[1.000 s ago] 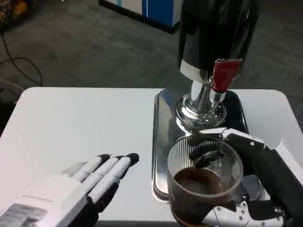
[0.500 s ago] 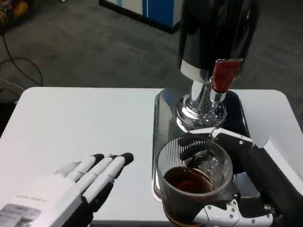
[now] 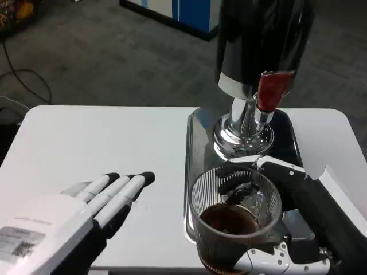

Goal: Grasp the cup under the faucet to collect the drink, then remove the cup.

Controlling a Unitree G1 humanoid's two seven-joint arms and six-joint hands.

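A clear ribbed cup [image 3: 234,220] with dark brown drink in its lower part is held in the air above the near edge of the steel tray [image 3: 198,154]. My right hand [image 3: 304,229] grips the cup from the right, fingers wrapped behind and below it. The black dispenser [image 3: 261,40] stands on the tray's far part, its red faucet handle [image 3: 272,90] above and beyond the cup. My left hand [image 3: 80,215] hovers above the white table at the lower left, fingers stretched out and together, holding nothing.
The white table [image 3: 103,143] runs wide to the left of the tray. Its near edge lies just below the cup. Beyond the table are dark carpet, a black cable [image 3: 23,71] and a blue-and-white cabinet [image 3: 178,14].
The cup in my right hand moved left and toward me over the first half second, then held still. My left hand drew back slightly to the left.
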